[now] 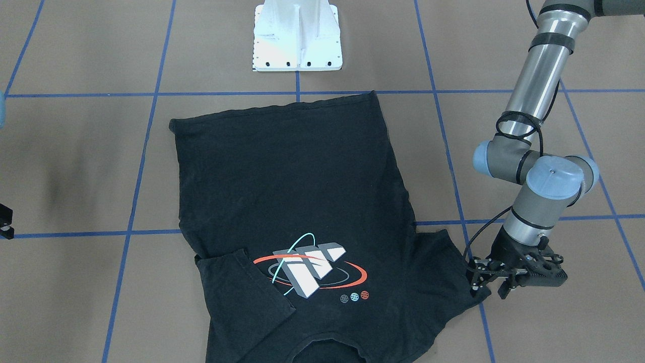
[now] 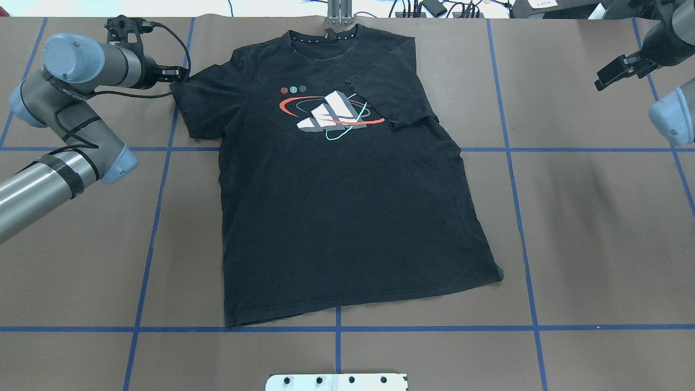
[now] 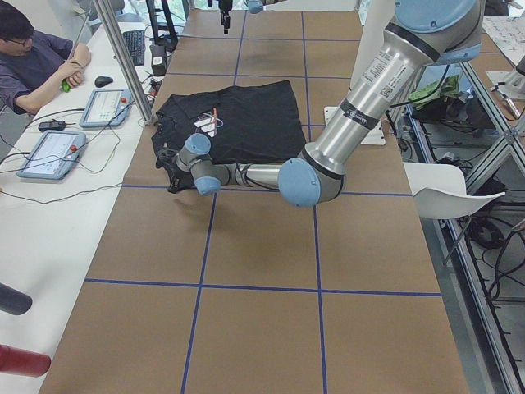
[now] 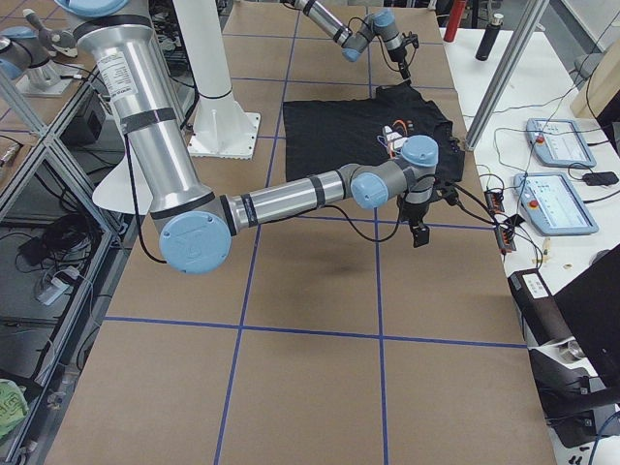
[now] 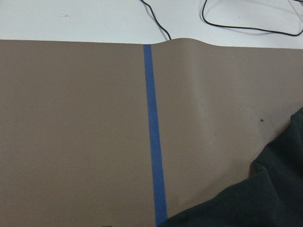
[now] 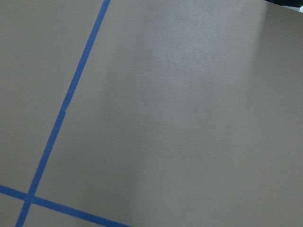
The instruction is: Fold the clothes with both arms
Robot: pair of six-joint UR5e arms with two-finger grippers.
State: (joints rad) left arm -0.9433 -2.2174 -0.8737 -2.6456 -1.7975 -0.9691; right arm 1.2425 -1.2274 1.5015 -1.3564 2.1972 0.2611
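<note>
Black T-shirt (image 2: 347, 217) is lying flat, graphic up, mid-frame on the surface (image 2: 570, 244).
Left gripper (image 1: 490, 291) is sitting at the spread sleeve's tip, jaws apart, grasping nothing. Right gripper (image 2: 605, 76) is hanging upper right, well apart from the shirt; it's empty; can't tell whether its jaws are open. Other sleeve is lying folded over the graphic.

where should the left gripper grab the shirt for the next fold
Take the outer hem of the left sleeve, coming in low from the robot's left. It lies flat and spread toward the left gripper, while the right sleeve is already folded in over the graphic's edge.
</note>
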